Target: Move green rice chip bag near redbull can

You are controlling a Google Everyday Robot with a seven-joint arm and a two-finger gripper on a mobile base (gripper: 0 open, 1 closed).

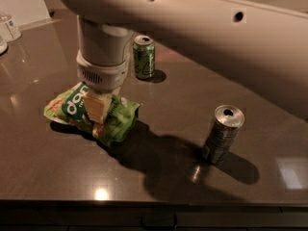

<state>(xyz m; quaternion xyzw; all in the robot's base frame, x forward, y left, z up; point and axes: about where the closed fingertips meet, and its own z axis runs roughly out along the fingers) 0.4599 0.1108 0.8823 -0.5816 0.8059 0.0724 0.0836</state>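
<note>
The green rice chip bag (72,106) is at the left middle of the dark table (53,177). It is bright green with white lettering, crumpled in the middle. My gripper (98,113) comes straight down from the thick pale arm and is shut on the bag's middle. One pale finger (97,107) shows against the green. The bag's right end hangs a little above the table over a dark shadow. The redbull can (222,134), slim and silver-grey, stands upright to the right, well apart from the bag.
A green soda can (144,57) stands upright behind the bag, near the arm's wrist. A clear container (9,28) stands at the far left edge. The table's front edge runs along the bottom. The arm spans the top of the view.
</note>
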